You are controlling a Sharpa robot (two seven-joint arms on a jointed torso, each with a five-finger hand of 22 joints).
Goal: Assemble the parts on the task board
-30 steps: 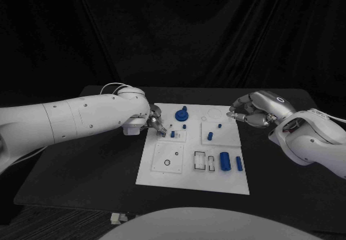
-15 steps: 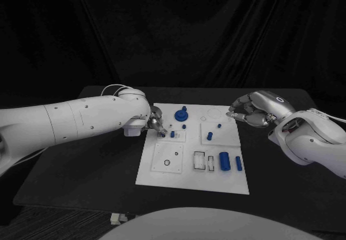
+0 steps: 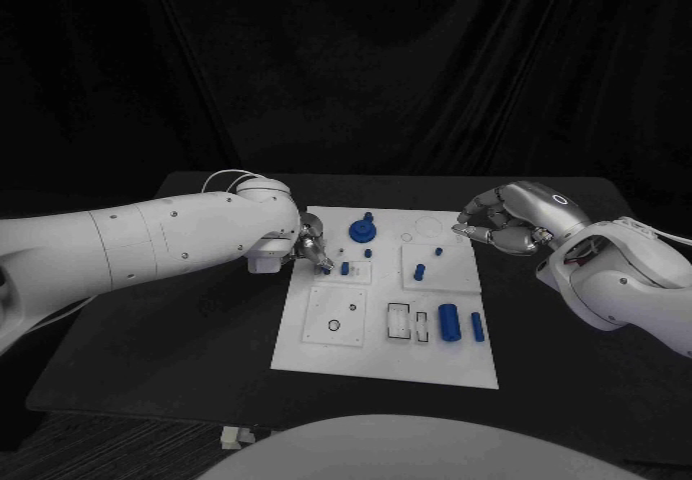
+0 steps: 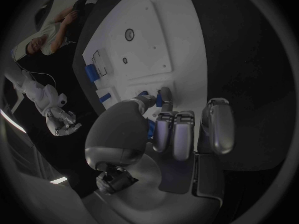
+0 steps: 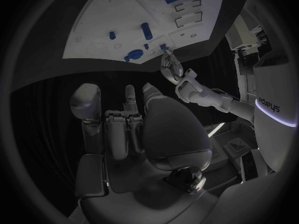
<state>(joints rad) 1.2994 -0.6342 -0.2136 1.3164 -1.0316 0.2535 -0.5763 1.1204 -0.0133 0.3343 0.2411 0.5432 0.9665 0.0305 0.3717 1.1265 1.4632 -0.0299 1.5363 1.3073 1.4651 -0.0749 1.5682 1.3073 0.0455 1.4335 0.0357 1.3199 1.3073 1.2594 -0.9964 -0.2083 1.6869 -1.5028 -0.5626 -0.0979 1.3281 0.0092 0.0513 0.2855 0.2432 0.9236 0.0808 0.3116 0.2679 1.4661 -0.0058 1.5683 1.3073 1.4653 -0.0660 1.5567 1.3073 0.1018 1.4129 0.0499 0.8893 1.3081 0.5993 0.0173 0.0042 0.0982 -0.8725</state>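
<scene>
My left hand [image 3: 313, 250] is pinching a small blue peg [image 3: 345, 268] at the white task board's [image 3: 332, 350] left side; my right hand [image 3: 502, 224] is hovering curled, holding nothing, beside its far right corner.

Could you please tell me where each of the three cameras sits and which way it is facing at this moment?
Head view: on the robot's head, looking down at the task board; both arms enter, left hand, right hand.
Left wrist view: behind the left hand, facing the board.
Right wrist view: behind the right hand, facing the board and the left hand.
All share the board.
</scene>
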